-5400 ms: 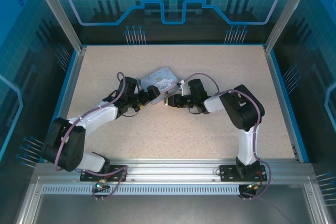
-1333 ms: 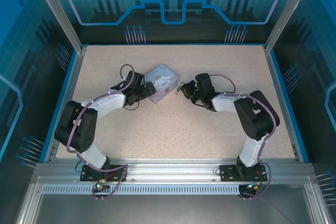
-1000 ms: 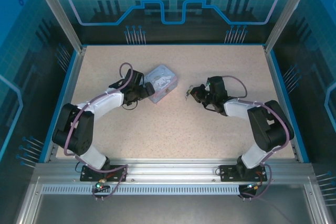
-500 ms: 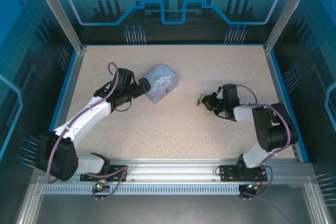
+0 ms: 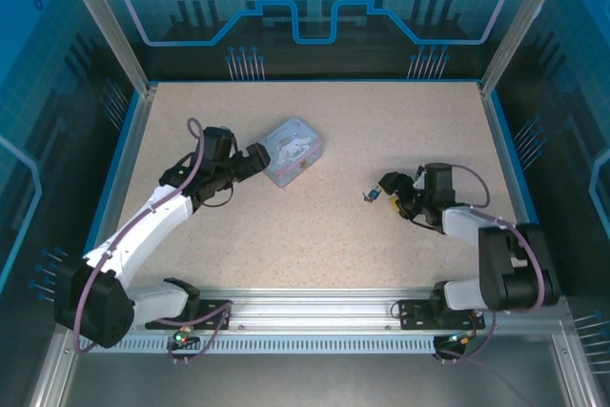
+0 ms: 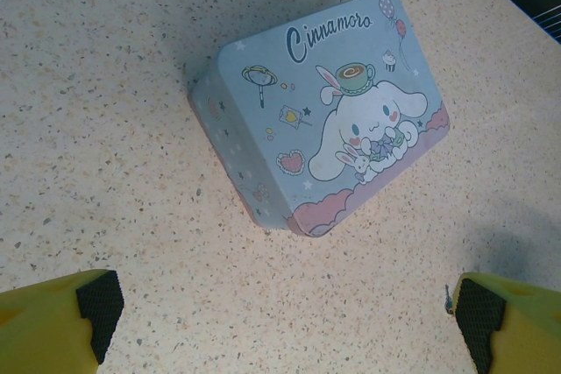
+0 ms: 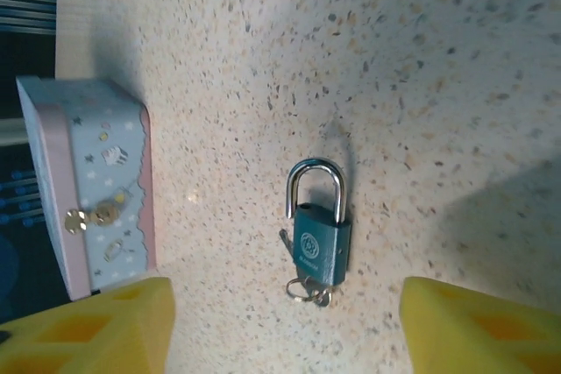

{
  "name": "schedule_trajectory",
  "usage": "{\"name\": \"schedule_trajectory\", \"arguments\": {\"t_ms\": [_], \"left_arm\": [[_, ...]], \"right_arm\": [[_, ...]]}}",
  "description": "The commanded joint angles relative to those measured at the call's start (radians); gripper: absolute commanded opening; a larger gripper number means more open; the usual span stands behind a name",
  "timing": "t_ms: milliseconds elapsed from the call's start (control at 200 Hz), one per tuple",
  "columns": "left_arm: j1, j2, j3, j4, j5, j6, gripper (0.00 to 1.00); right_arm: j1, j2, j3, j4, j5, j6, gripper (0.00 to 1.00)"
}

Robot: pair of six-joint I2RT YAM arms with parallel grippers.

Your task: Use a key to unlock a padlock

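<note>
**Overhead view.** The left gripper (image 5: 252, 160) lay left of the frame's centre. Its tip was directed at the left edge of the patterned box (image 5: 293, 150) and was close to it; whether the two touched could not be told from this angle. The right gripper (image 5: 388, 186) sat low over the speckled table (image 5: 286, 235), right of centre, and pointed left. The padlock (image 5: 370, 196) rested on the table just left of that tip, well apart from the box.

**Left wrist view.** The left gripper (image 6: 287, 314) stood wide open and gripped nothing. Its yellow fingers (image 6: 57, 328) occupied the two lower corners of the frame. The box (image 6: 324, 129) lay flat in the upper centre with its cartoon-printed lid facing up, clear of both fingers.

**Right wrist view.** The right gripper (image 7: 287, 326) was likewise spread wide and empty, with its yellow fingers (image 7: 88, 326) in the lower corners. The padlock (image 7: 317, 236) lay flat on the table at the centre of the frame, between the fingers and touching neither. Its teal body was toward the bottom of the frame and its silver shackle (image 7: 316, 177) toward the top. The key (image 7: 307, 290), on a small ring, lay against the lower end of the body. Whether it sat in the keyhole, and whether the shackle was latched, could not be told. The box (image 7: 96, 172) stood at the left edge of the frame with a small clasp (image 7: 83, 216) on its side wall, apart from the padlock.
</note>
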Motion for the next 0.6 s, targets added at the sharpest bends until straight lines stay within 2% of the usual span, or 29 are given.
{"name": "schedule_trajectory", "arguments": {"t_ms": [0, 360, 595], "left_arm": [[0.001, -0.018, 0.025, -0.027, 0.018, 0.003, 0.99], [0.001, -0.037, 0.038, -0.023, -0.009, 0.063, 0.99], [0.001, -0.088, 0.015, -0.013, -0.087, 0.147, 0.99]], "right_arm": [[-0.018, -0.104, -0.002, -0.175, 0.072, -0.043, 0.77], [-0.062, -0.291, 0.087, -0.411, 0.147, -0.178, 0.91], [-0.129, -0.347, 0.158, -0.532, 0.213, -0.265, 1.0]]}}
